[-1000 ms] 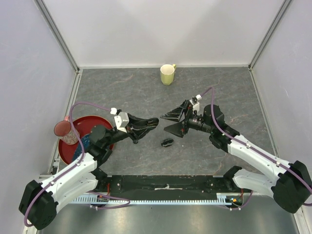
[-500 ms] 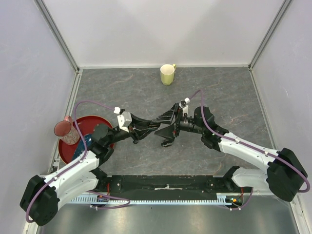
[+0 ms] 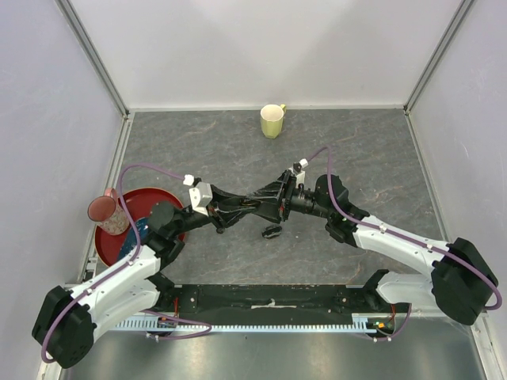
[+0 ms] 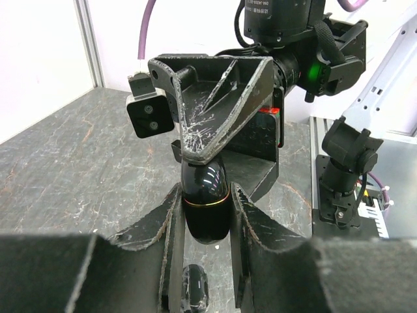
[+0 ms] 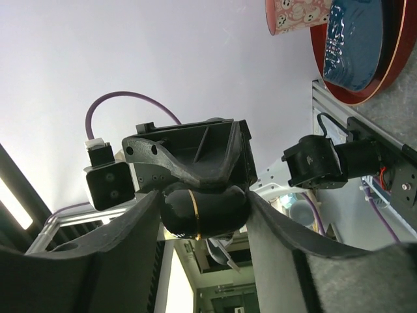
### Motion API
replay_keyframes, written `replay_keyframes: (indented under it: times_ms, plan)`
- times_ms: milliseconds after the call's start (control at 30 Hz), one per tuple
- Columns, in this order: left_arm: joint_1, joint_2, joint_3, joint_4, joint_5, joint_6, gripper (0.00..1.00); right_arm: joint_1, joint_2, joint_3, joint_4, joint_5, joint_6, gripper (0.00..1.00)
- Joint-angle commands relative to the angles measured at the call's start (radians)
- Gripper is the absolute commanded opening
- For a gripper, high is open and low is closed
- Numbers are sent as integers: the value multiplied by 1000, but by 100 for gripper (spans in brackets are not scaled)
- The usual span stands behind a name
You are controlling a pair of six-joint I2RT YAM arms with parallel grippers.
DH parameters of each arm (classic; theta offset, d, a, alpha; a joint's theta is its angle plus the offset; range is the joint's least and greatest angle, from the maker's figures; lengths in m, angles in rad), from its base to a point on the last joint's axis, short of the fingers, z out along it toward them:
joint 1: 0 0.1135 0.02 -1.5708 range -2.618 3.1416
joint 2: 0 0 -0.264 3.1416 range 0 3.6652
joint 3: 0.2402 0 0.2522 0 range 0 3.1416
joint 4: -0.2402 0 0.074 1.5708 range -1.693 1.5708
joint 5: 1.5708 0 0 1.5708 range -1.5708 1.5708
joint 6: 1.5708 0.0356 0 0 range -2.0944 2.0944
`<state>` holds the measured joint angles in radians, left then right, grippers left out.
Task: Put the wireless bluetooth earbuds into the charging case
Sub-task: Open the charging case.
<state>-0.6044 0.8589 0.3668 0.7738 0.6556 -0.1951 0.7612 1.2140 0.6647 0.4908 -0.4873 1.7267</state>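
Note:
A glossy black charging case (image 4: 205,205) with a thin gold seam hangs above the table, lid closed. My left gripper (image 4: 205,195) is shut on its lower half. My right gripper (image 5: 202,199) meets it head-on from the right, and its two fingers are closing on the same case (image 5: 202,210) from both sides. In the top view the two grippers' tips overlap at mid-table, left gripper (image 3: 255,203) and right gripper (image 3: 266,204). A second small black pebble-like case (image 3: 272,231) lies on the table just below them. The earbuds are out of view.
A yellow mug (image 3: 272,120) stands at the back centre. A red plate (image 3: 107,249) at the left edge holds a blue item (image 3: 136,233) and a pink patterned cup (image 3: 107,211). Pale walls enclose the grey table on three sides.
The right arm has swung left to meet the left gripper, and its fingers have narrowed around the case that the left gripper holds. The left arm has barely moved.

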Motion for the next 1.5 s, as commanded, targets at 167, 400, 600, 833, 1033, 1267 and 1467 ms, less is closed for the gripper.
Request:
replay_keyframes:
  times_ms: [167,400,600,833,1033,1267,1467]
  plan:
    - [-5,-23,-2,47,-8,-18,2,1,-27,-37,111,46,80,46]
    - [-5,-15,0,47,-30,-58,16,1,-28,-42,144,49,88,25]
    - [-5,-9,-2,54,-48,-84,39,1,-31,-39,175,49,94,20]
    - [-5,6,-6,87,-50,-102,45,1,-31,-39,183,47,96,19]
    - [-5,17,-11,127,-65,-113,45,3,-22,-42,184,38,103,20]
    - [-5,34,-9,167,-65,-118,45,4,-13,-39,189,36,105,20]
    - [-6,60,-8,183,-59,-122,45,10,-7,-39,204,33,109,21]
